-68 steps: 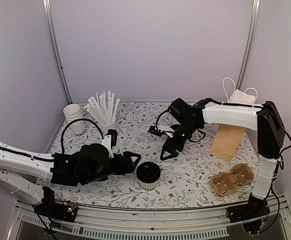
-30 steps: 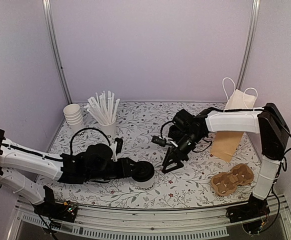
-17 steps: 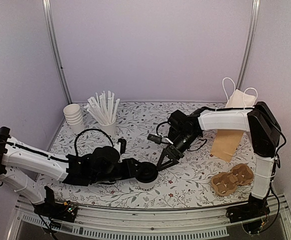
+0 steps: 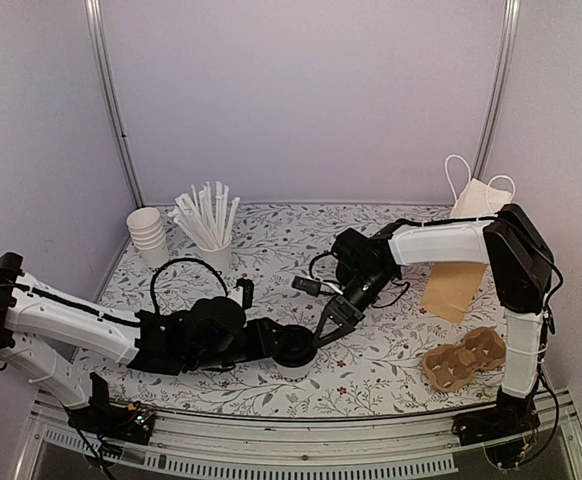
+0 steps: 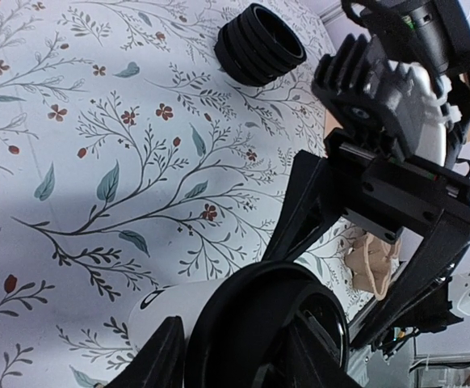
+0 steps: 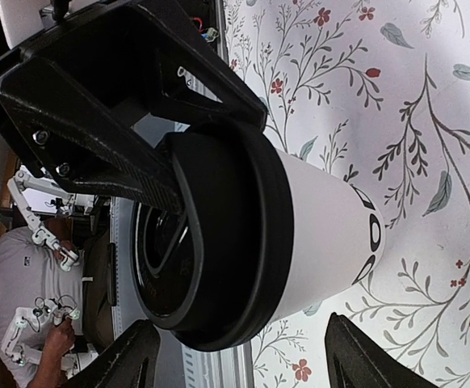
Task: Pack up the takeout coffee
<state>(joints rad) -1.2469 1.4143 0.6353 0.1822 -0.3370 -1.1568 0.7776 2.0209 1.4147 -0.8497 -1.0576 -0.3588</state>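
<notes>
The takeout coffee, a white paper cup with dark print and a black lid, stands near the table's front middle. My left gripper reaches it from the left and its jaws are closed on the lid rim; the left wrist view shows the lid between my fingers. My right gripper comes from the right, open, its two fingers spread on either side of the cup top. In the right wrist view the cup fills the space between the open fingers.
A brown pulp cup carrier lies at the front right. A brown paper bag lies behind it. A stack of lidless white cups and a cup of straws stand at the back left. A stack of black lids lies beyond the cup.
My left gripper has moved right from beside the cup and closed on its lid. My right gripper has come toward the table's front to straddle the cup. The cup has barely moved.
</notes>
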